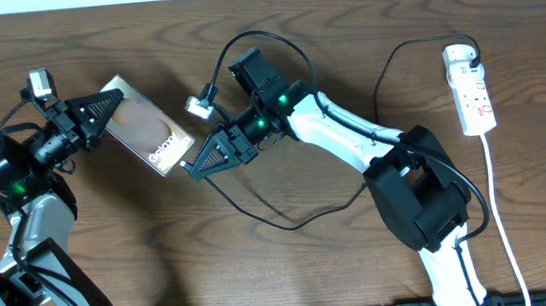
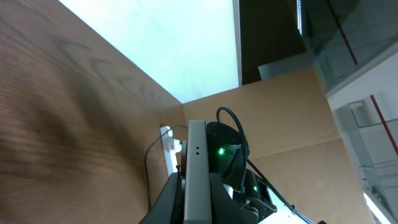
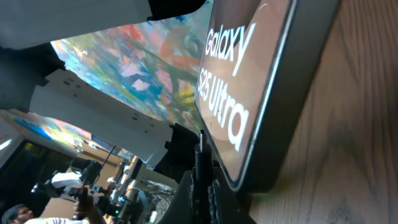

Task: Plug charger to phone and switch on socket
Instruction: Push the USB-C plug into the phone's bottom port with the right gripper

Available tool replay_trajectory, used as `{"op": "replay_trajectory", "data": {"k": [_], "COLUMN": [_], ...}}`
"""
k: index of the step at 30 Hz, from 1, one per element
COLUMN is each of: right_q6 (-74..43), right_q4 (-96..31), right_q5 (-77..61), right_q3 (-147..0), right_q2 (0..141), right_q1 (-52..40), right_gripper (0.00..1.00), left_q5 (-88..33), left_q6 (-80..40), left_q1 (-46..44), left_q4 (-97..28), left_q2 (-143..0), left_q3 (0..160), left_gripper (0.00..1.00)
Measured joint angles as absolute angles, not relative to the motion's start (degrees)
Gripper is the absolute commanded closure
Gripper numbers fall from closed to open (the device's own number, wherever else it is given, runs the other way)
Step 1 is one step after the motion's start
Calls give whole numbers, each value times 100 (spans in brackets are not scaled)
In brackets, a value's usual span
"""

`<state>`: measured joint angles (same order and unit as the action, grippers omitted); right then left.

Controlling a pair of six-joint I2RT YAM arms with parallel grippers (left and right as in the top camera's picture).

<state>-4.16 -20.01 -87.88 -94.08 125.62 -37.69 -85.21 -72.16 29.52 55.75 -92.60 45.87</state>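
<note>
The task looks to be partway through, with the phone and the plug already picked up. The phone (image 1: 151, 133) is lifted off the tabletop (image 1: 360, 14) at a slant, and the left gripper (image 1: 96, 112) is clamped on its upper end. In the left wrist view the slab shows edge-on between the fingers. The right gripper (image 1: 197, 165) is closed on the plug end of the charger (image 1: 295, 224) and has brought it right up to the phone's lower end. In the right wrist view the thin black plug tip (image 3: 201, 146) points at the phone's bottom edge, just beside it. I cannot tell whether it has entered the port, though it looks lined up rather than seated.

Pushing the plug home appears to remain, and after that the switch. The socket (image 1: 472, 94) lies well apart from both arms at the right side of the tabletop, and neither gripper is near it. Its red markings are visible, but they are too small to show whether it is on.

The phone is a flat grey-brown slab with a dark rim and white "Galaxy S25 Ultra" lettering on the face turned to the right wrist camera. The charger's cable trails from the plug in a loose loop across the tabletop, then rises toward the far end of the socket. The socket's own white cord (image 1: 501, 211) runs down toward the near edge.
</note>
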Motion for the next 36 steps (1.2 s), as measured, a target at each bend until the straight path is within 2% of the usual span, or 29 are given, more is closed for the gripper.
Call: {"op": "replay_trajectory", "data": {"k": [36], "right_q6": [-593], "right_q4": [-1876], "right_q5": [-8680], "right_q3": [-9408], "right_q2": [12562], "right_q1": [-3739], "right_gripper": [99], "left_q5": [-8523], "left_q6": [-7199], "left_q1": [2952], "left_q4": [5575], "left_q2": [-9260], "left_q3": [4587], "left_gripper": [93]}}
